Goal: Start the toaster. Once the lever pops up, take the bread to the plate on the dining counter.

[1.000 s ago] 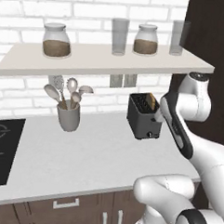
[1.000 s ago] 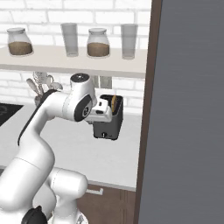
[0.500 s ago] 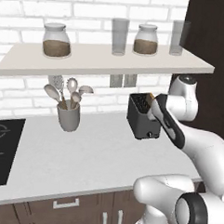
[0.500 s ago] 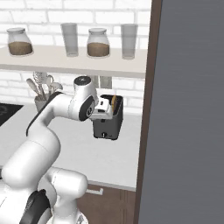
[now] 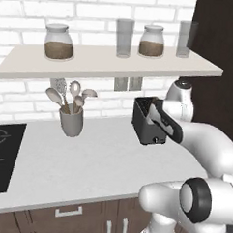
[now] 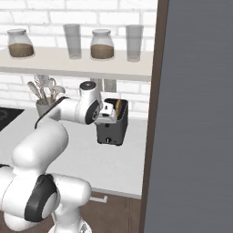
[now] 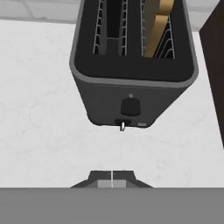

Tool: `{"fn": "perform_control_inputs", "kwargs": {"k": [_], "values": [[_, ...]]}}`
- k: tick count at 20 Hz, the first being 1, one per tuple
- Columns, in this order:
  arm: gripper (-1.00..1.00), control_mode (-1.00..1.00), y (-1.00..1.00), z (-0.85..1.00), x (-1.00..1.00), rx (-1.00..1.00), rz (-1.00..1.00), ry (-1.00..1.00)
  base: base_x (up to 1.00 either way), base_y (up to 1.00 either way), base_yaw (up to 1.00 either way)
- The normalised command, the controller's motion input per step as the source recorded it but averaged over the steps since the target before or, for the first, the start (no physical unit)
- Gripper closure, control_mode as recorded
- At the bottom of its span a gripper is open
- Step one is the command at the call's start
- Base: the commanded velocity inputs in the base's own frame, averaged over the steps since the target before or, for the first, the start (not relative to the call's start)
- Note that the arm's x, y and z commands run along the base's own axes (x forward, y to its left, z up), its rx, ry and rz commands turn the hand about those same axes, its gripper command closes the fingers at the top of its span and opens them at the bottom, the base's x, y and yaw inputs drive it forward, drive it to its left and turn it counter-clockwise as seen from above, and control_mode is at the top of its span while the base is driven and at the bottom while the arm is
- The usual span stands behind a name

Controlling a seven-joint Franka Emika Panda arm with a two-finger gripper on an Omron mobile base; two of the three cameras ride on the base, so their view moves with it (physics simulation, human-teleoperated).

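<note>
The bread (image 7: 158,24) stands upright in one slot of the toaster (image 7: 131,83) on the tabletop (image 7: 39,122) — light, stiff, crumbly, best pinched by its exposed top edge. The tool (image 7: 112,180), fully closed and empty, hovers at the toaster's front.

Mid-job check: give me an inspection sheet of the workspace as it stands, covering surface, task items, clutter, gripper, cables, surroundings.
Surface: pale worktop, black hob at its left end.
Job's things: toaster upright on the worktop; bread stands in one slot, the other slot empty.
Clutter: grey utensil cup with spoons, left of the toaster.
Gripper: gripper in front of the toaster's front face, jaws shut, holding nothing.
Cables: nothing seen.
Surroundings: shelf above with two jars and two glasses; white brick wall; tall dark cabinet to the right.
</note>
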Motion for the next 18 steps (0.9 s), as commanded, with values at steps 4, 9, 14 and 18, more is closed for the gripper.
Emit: {"fn": "perform_control_inputs", "kwargs": {"k": [4, 9, 14, 18], "values": [[1.00, -1.00, 0.00, -0.38, 0.02, 0.00, 0.00, 0.00, 0.00, 0.00, 0.00], [1.00, -1.00, -0.01, -0.26, 0.33, 0.00, 0.00, 0.00, 0.00, 0.00, 0.00], [1.00, -1.00, -0.12, -0.04, 0.24, 0.00, 0.00, 0.00, 0.00, 0.00, 0.00], [1.00, -1.00, -0.14, 0.00, 0.16, 0.00, 0.00, 0.00, 0.00, 0.00, 0.00]]}}
